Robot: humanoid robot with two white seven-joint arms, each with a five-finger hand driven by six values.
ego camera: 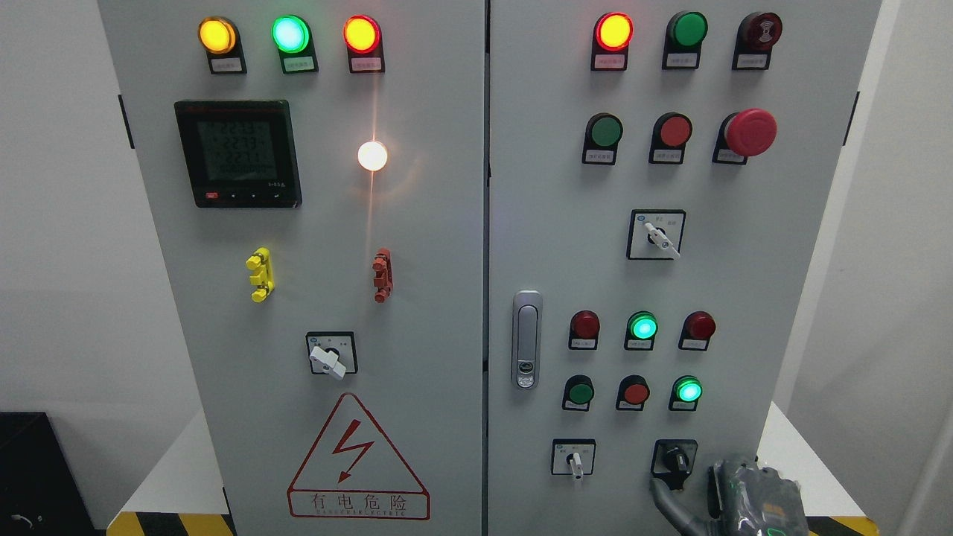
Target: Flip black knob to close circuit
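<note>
Black knob (676, 458) beside white switch (574, 459), right robot hand (733, 495) just below, grip unclear.

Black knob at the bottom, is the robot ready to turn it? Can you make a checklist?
1. Black knob in view on the right door: ok.
2. Right robot hand close to the knob: ok, just below and right of it.
3. A finger reaches up toward the knob: ok.
4. Finger actually touching the knob: cannot tell.
5. Knob gripped for turning: not ok, nothing wraps it yet.
6. Neighbouring white switch clear of the hand: ok.
</note>
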